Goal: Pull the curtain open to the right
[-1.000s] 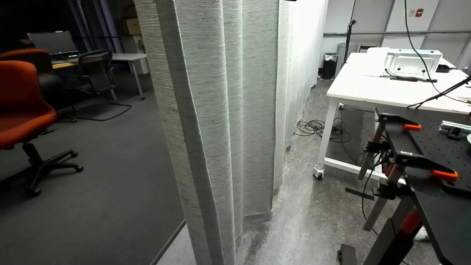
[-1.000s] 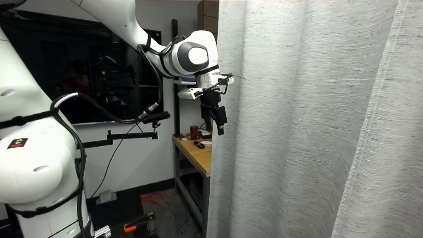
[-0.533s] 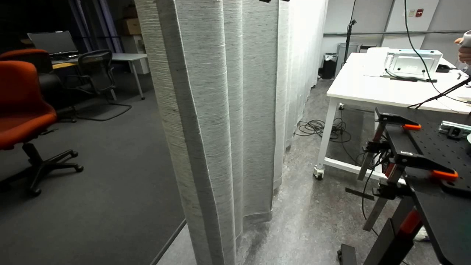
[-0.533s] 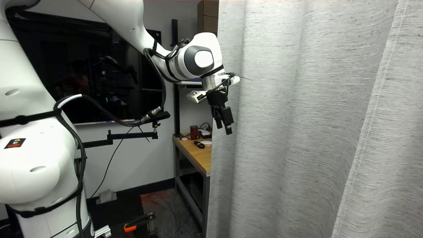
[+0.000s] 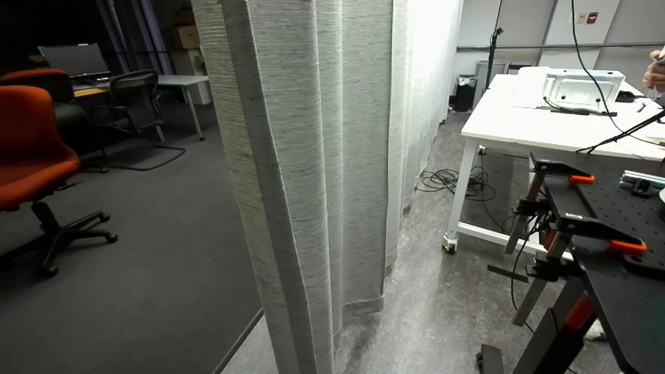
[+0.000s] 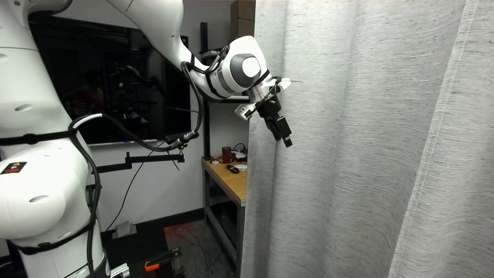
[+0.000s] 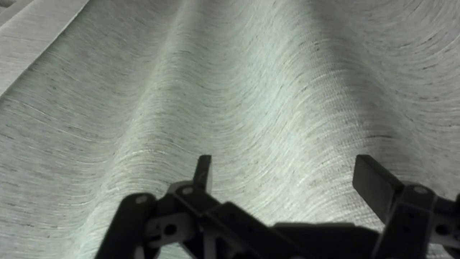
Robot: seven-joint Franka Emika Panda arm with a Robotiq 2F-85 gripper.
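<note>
- Nearest in the wrist view is your gripper, its two fingers spread wide apart, with no cloth pinched between them.
- The curtain lies straight ahead of those fingers and fills the wrist view beyond them; a shallow trough between two pleats lines up with your gap (the fine ribbing bows along each fold). From this angle you can't be sure whether a fingertip touches the cloth.
- In an exterior view your arm reaches across and ends with the gripper tilted downward in front of the curtain, a little inside the fabric's left edge as you see it there.
- Past that edge, partly covered by the curtain, you have a wood-topped bench bearing a red cup; a dark glossy panel is on the wall behind your arm.
- In an exterior view you see the curtain running back in tall pleats, with a black table and its orange-handled clamps off to the right.
- Across the curtain to the left is an orange chair; farther back on the right stands a white table.
</note>
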